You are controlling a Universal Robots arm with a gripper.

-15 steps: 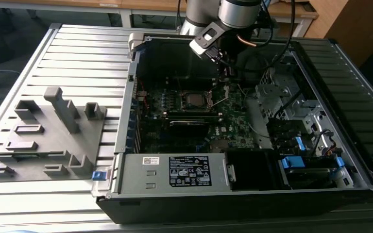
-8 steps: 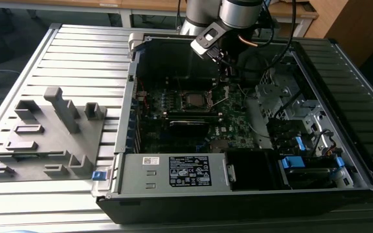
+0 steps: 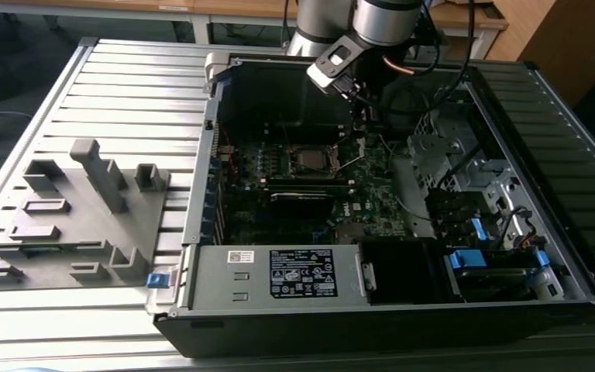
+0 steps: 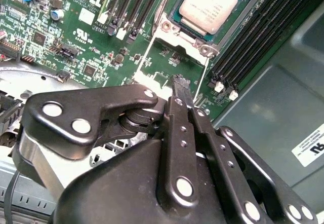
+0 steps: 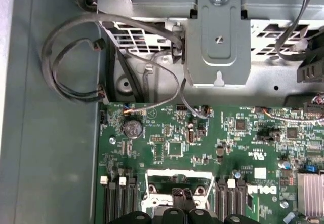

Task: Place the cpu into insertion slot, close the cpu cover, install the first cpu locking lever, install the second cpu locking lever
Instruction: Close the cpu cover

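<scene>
An open computer case was set on the slatted desk, with a grey moulded fixture laid beside it towards the exterior view's left. The robot arm was reached down into the case above the green motherboard.

In the second wrist view, the cpu was seen seated flat in the insertion slot, its dull metal top facing up. The cpu cover appeared to be swung up away from it, though that edge was only partly shown. Two thin pale rails, the sides of the open cover, were seen running out from the socket corners across the board.

The pincer was held just beside the socket, near the cover's edge, with its black fingers pressed together and nothing seen between them. In the first wrist view, the pincer was flanked by the long black memory slots.
</scene>
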